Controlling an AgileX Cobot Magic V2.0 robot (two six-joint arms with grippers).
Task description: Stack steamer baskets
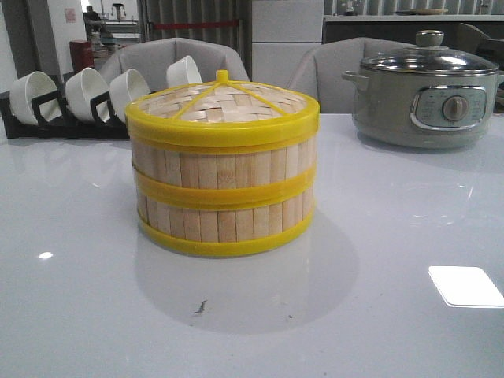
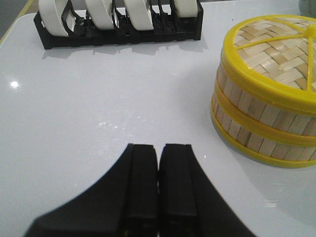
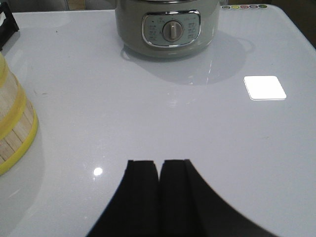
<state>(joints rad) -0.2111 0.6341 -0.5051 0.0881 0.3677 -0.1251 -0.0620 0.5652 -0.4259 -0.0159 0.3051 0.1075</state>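
Two bamboo steamer baskets stand stacked in the middle of the white table, the upper basket (image 1: 224,161) on the lower basket (image 1: 224,220), with a woven lid (image 1: 223,102) on top. The stack also shows in the left wrist view (image 2: 269,118) and at the edge of the right wrist view (image 3: 12,128). My left gripper (image 2: 158,148) is shut and empty above the table, apart from the stack. My right gripper (image 3: 159,163) is shut and empty over bare table on the stack's other side. Neither gripper shows in the front view.
A black rack with white bowls (image 1: 71,98) stands at the back left, also in the left wrist view (image 2: 118,24). A grey electric pot with a glass lid (image 1: 425,90) stands at the back right, also in the right wrist view (image 3: 168,27).
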